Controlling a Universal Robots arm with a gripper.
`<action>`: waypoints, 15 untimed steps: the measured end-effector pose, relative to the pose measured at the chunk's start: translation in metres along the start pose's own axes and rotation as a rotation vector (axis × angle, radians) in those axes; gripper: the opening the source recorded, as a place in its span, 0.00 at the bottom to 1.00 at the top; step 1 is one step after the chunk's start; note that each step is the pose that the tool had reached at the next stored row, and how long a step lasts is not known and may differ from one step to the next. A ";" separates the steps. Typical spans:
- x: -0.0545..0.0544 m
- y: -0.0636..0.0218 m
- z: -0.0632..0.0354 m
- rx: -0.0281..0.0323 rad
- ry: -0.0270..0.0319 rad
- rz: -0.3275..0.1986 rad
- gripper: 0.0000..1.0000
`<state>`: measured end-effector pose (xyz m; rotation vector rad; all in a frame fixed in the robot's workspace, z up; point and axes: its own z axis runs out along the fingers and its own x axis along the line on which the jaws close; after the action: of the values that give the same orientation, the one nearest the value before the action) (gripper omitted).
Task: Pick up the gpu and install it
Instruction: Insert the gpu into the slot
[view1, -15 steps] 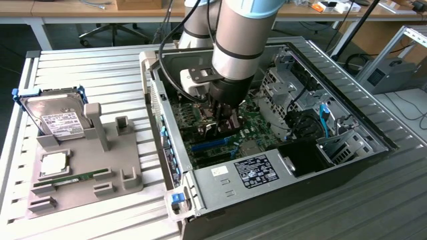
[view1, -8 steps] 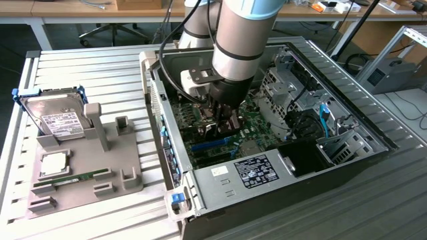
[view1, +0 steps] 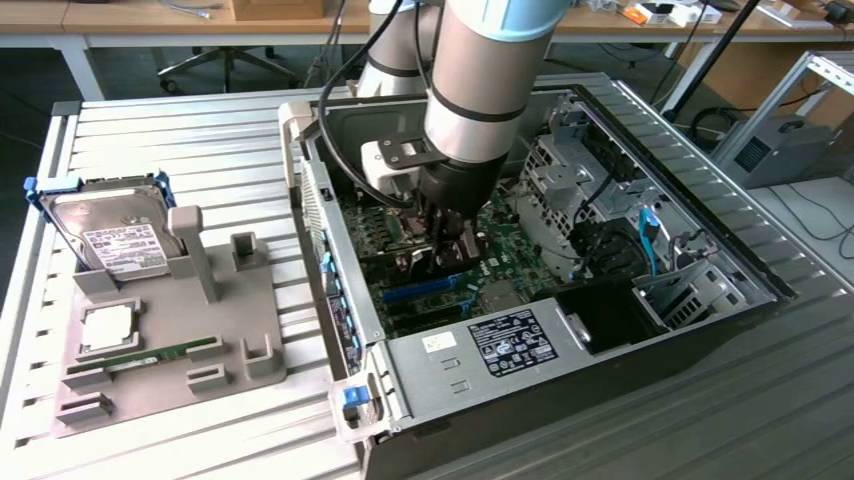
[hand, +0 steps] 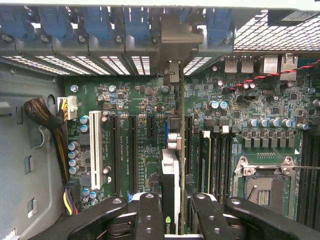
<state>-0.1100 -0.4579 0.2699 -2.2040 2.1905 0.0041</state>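
In the exterior view you cannot make out much of the gpu (view1: 441, 262). The arm's wrist and the gripper (view1: 447, 245) cover it, and only a dark sliver shows beneath them, deep inside the open computer case (view1: 561, 345).

The wrist view gives you the card edge-on, so its fan face is hidden from you. There the gpu (hand: 173, 165) reads as a thin upright strip running from between the fingers (hand: 149, 212) toward a grey metal tab (hand: 172, 37) at the case's rear wall. The gripper (hand: 175, 212) is clamped narrow on that card, one black finger on each side. You cannot tell whether the card's lower edge sits in a slot or just above it.

Around it lies the green motherboard (hand: 145, 100). Long black slots and a white slot (hand: 95, 145) are on one side of the card, and the processor socket (hand: 262, 182) is on the other. A row of blue clips (hand: 95, 22) lines the rear wall, and a braided cable bundle (hand: 42, 112) hangs at the board's edge.

Outside the case, on the exterior view's left, a grey fixture (view1: 174, 340) holds the hard drive (view1: 118, 235) and a memory stick (view1: 147, 357)
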 end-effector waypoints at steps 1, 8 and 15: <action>0.000 0.0000 0.0000 0.0000 0.0000 0.000 0.27; 0.000 0.0010 0.0001 0.0001 0.0000 0.000 0.27; 0.000 0.0014 0.0024 0.0000 0.0003 0.000 0.27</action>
<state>-0.1113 -0.4579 0.2675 -2.2042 2.1906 0.0039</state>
